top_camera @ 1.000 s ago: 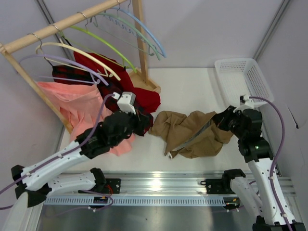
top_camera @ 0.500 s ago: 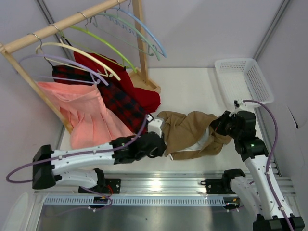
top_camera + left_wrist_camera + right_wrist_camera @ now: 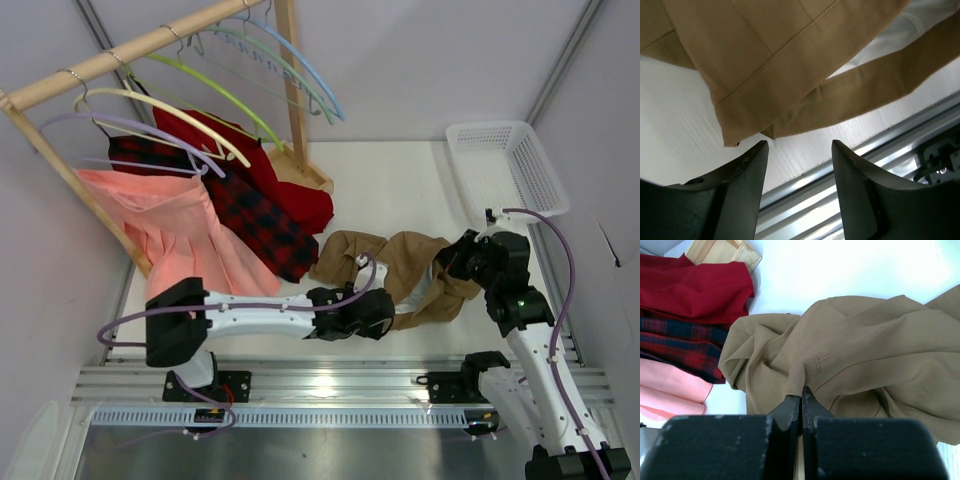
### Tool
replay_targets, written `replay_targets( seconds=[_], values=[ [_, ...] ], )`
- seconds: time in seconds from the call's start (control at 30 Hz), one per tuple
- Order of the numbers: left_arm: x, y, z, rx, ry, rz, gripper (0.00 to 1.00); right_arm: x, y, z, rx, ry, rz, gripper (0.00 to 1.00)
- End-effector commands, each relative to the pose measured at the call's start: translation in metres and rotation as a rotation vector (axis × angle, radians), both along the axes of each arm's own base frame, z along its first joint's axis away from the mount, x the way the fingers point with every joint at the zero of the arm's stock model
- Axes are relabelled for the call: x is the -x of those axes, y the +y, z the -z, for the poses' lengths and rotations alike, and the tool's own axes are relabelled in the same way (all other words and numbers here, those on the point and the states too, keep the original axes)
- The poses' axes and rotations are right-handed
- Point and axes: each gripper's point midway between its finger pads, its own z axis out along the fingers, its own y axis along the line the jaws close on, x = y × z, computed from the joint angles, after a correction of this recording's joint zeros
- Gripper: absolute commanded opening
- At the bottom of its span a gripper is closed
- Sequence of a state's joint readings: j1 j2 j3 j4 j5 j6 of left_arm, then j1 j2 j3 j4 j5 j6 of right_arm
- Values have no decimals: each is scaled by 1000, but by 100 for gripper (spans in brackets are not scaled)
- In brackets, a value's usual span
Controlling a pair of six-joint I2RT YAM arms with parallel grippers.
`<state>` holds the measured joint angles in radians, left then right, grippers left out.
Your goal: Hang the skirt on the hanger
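Now right jaws clenched on skirt (image 3: 865, 340) fold; left jaws spread apart just beside skirt hem.

1. The left arm (image 3: 250, 312) has white link shells and black joint housings, with a boxy black block at one end.
2. A lilac cable (image 3: 110, 326) runs along it.
3. The left tool (image 3: 799, 150) has broad, matte black fingers (image 3: 740, 190) with curved inner edges.
4. The right arm (image 3: 540, 350) has the same white shells and black joints, with a small green light (image 3: 519, 297) on one housing.
5. Its purple cable (image 3: 574, 270) arcs beside it.
6. The right tool (image 3: 801, 400) has slim black fingers (image 3: 790, 407), and its dark body is flecked with pale specks.
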<state>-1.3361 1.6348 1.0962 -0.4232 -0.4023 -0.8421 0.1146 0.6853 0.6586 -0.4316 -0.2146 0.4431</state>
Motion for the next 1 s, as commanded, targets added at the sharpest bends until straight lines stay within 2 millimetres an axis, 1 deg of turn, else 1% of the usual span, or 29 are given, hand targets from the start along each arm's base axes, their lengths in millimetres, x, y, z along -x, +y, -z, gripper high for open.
replay_targets(
  seconds=[0.0,0.03,0.07,0.1,0.2,0.27,0.3,0.37,0.4,0.47,0.5,0.63,0.87,0.97],
  values=[
    [-5,-7,-5,-34,1,-54,60,-10,-4,-19,23,-83,15,0],
    [-4,0,7,-88,13,-59,61,-11,-5,-20,27,-85,20,0],
    [-5,0,7,-95,19,-75,63,-12,-6,-21,26,-93,22,0],
    [-7,1,8,-105,23,-92,64,-12,-6,-20,23,-92,23,0],
    [-10,18,28,-166,65,-151,66,-13,-5,-20,14,-91,22,0],
    [-11,20,32,-156,100,-176,66,-14,-4,-20,12,-92,23,0],
    [-10,24,36,-161,109,-182,66,-13,-5,-20,14,-92,22,0],
    [-10,19,34,-135,117,-182,66,-14,-5,-18,14,-93,21,0],
    [-11,24,39,-150,121,-190,66,-14,-5,-18,14,-94,21,0],
    [-14,27,42,-160,128,-209,65,-15,-4,-19,13,-96,15,0],
    [-17,31,48,-181,133,-223,64,-15,-3,-19,12,-93,11,0],
    [-22,35,54,-199,143,-246,61,-16,-4,-22,18,-99,13,0],
    [-25,32,61,-220,158,-234,60,-18,-4,-18,12,-88,17,0],
    [-27,33,64,-226,162,-237,53,-20,-5,-18,16,-86,21,0]
  ],
)
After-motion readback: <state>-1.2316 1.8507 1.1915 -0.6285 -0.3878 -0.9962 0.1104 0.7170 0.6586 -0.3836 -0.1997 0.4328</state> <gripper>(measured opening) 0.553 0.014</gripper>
